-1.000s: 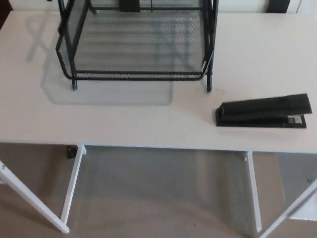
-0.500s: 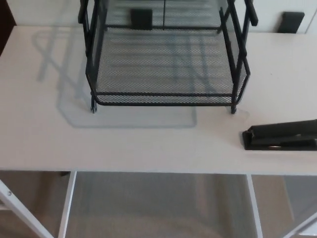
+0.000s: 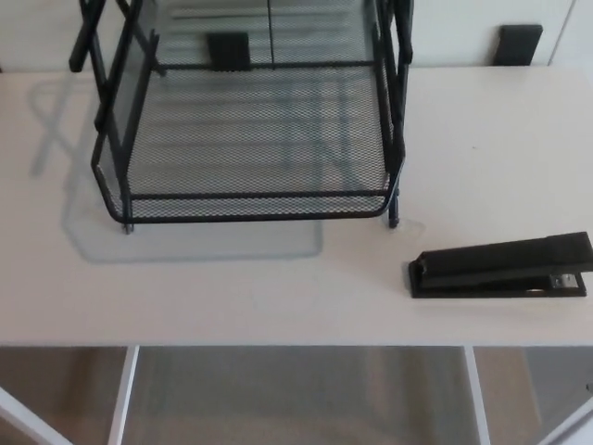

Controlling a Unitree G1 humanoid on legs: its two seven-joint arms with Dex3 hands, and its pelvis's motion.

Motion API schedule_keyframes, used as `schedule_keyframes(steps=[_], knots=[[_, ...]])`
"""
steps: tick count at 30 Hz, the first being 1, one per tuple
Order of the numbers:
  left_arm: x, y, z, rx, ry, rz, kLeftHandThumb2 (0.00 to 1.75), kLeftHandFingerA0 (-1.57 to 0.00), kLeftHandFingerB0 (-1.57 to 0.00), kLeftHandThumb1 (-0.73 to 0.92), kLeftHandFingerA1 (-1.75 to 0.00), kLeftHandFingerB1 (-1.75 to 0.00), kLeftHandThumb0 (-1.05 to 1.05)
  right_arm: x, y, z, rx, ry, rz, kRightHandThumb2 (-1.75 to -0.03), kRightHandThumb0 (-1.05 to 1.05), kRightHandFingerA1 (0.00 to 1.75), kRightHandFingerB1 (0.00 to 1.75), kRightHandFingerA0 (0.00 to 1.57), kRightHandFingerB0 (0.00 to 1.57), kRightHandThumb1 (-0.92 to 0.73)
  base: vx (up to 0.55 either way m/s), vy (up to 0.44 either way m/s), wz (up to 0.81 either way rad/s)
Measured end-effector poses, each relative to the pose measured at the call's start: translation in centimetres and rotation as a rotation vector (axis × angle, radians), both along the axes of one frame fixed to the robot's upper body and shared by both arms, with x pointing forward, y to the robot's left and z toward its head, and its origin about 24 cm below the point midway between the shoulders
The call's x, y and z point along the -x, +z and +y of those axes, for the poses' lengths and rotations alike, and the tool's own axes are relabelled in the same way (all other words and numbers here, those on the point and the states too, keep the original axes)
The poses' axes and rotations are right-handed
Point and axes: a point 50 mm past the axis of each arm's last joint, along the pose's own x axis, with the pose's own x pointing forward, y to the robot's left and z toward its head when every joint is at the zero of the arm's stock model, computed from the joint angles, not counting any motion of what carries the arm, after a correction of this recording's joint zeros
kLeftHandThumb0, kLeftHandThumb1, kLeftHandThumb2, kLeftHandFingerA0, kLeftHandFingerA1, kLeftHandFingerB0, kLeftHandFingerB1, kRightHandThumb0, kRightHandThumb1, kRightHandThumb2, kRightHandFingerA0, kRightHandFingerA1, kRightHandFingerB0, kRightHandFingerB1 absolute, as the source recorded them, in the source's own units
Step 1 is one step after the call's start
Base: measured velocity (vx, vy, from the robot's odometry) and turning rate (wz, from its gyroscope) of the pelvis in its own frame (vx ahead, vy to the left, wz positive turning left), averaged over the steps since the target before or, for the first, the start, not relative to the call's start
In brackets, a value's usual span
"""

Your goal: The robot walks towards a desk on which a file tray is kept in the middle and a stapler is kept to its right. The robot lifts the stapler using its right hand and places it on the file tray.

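Since the whole picture has slid downward over the last second, the change belongs to the head camera and not to the things. The stapler [image 3: 500, 265] and the file tray [image 3: 255, 194] keep the same places relative to each other on the bench [image 3: 232, 297]. What matters is that the stapler, cut by the right edge half a second ago, now shows whole. It lies flat near the bench's front edge, to the right of the tray's front corner and apart from it. The robot seems to be settling within reach, with the lift not yet begun. Neither hand shows, so whether the right hand is spread or closed cannot be told. The tray's upper tiers run off the top of the view. A small dark block [image 3: 519, 44] at the back right is too indistinct to name.
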Motion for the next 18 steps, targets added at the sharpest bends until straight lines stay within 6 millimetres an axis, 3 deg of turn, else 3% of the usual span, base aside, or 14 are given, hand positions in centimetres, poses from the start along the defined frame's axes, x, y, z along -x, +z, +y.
schedule_keyframes(steps=[4, 5, 7, 8, 9, 10, 11, 12, 13, 14, 17, 18], knots=[[-0.03, 0.01, 0.00, 0.000, -0.002, -0.001, 0.75, -0.17, 0.00, 0.70, -1.11, -0.74, -1.05, 0.05, -0.17, 0.12, 0.007, 0.015, 0.020, -0.74, -0.60, 0.53, 0.36, 0.29, 0.07, -0.44, 0.03, 0.108, -0.09], [-0.04, 0.01, 0.00, 0.000, -0.003, -0.001, 0.72, -0.19, 0.00, 0.71, -1.13, -0.70, -1.05, 0.06, -0.17, 0.12, 0.008, 0.015, 0.020, -0.71, -0.59, 0.50, 0.36, 0.20, 0.07, -0.43, 0.04, 0.185, -0.04], [-0.11, -0.06, -0.10, 0.003, -0.004, -0.002, 0.75, -0.20, 0.00, 0.69, -1.12, -0.69, -1.05, 0.12, -0.22, 0.13, 0.008, 0.011, 0.020, -0.72, -0.56, 0.51, 0.32, 0.22, 0.07, -0.42, -0.04, 0.230, 0.08], [-0.19, -0.02, -0.07, 0.003, -0.006, -0.003, 0.75, -0.20, 0.00, 0.68, -1.13, -0.75, -1.05, -0.02, -0.16, 0.12, 0.009, 0.010, 0.012, -0.92, -0.32, 0.52, 0.50, 0.04, 0.00, -0.38, -0.02, 0.195, -0.16], [-0.20, 0.04, 0.00, 0.000, -0.006, -0.003, 0.76, -0.21, 0.00, 0.67, -1.15, -0.75, -1.05, -0.05, -0.16, 0.14, 0.008, 0.010, 0.009, -0.70, -0.56, 0.50, 0.35, 0.21, 0.07, -0.43, -0.01, 0.188, 0.01], [-0.22, 0.11, 0.09, -0.003, -0.007, -0.003, 0.73, -0.21, 0.00, 0.68, -1.14, -0.69, -1.05, 0.03, -0.25, 0.19, 0.005, 0.007, 0.011, -0.91, -0.31, 0.51, 0.49, 0.04, 0.00, -0.38, 0.03, 0.114, 0.12], [-0.22, 0.16, 0.16, -0.005, -0.006, -0.004, 0.73, -0.20, 0.00, 0.68, -1.13, -0.68, -1.05, 0.14, -0.44, 0.30, -0.001, 0.001, 0.014, -0.91, -0.31, 0.51, 0.49, 0.04, 0.00, -0.38, 0.00, 0.000, 0.00], [-0.22, 0.17, 0.18, -0.007, -0.005, -0.003, 0.73, -0.17, 0.00, 0.72, -1.07, -0.63, -1.05, 0.24, -0.56, 0.34, -0.005, -0.005, 0.018, -0.71, -0.56, 0.53, 0.29, 0.25, 0.08, -0.41, 0.07, 0.066, 0.15], [-0.24, 0.18, 0.18, -0.007, -0.005, -0.004, 0.73, -0.17, 0.00, 0.72, -1.07, -0.63, -1.05, 0.23, -0.54, 0.30, -0.005, -0.009, 0.017, -0.71, -0.56, 0.53, 0.29, 0.25, 0.08, -0.41, 0.00, 0.000, 0.00], [-0.28, 0.18, 0.18, -0.007, -0.006, -0.004, 1.19, -0.17, 0.00, 0.55, -0.85, -0.59, -1.05, 0.10, -0.45, 0.23, -0.003, -0.012, 0.011, -0.90, -0.33, 0.52, 0.50, 0.05, 0.00, -0.34, 0.04, 0.020, 0.09], [-0.37, 0.17, 0.15, -0.006, -0.007, -0.005, 1.19, -0.18, 0.00, 0.55, -0.86, -0.59, -1.05, -0.19, -0.31, 0.21, -0.003, -0.011, -0.003, -0.89, -0.33, 0.52, 0.49, 0.05, 0.00, -0.33, -0.02, -0.034, 0.05], [-0.35, 0.16, 0.15, -0.005, -0.006, -0.005, 0.73, -0.20, 0.00, 0.72, -1.11, -0.71, -1.05, -0.24, -0.26, 0.19, -0.002, -0.012, -0.008, -0.90, -0.33, 0.52, 0.49, 0.05, 0.00, -0.33, 0.00, 0.000, 0.00]])
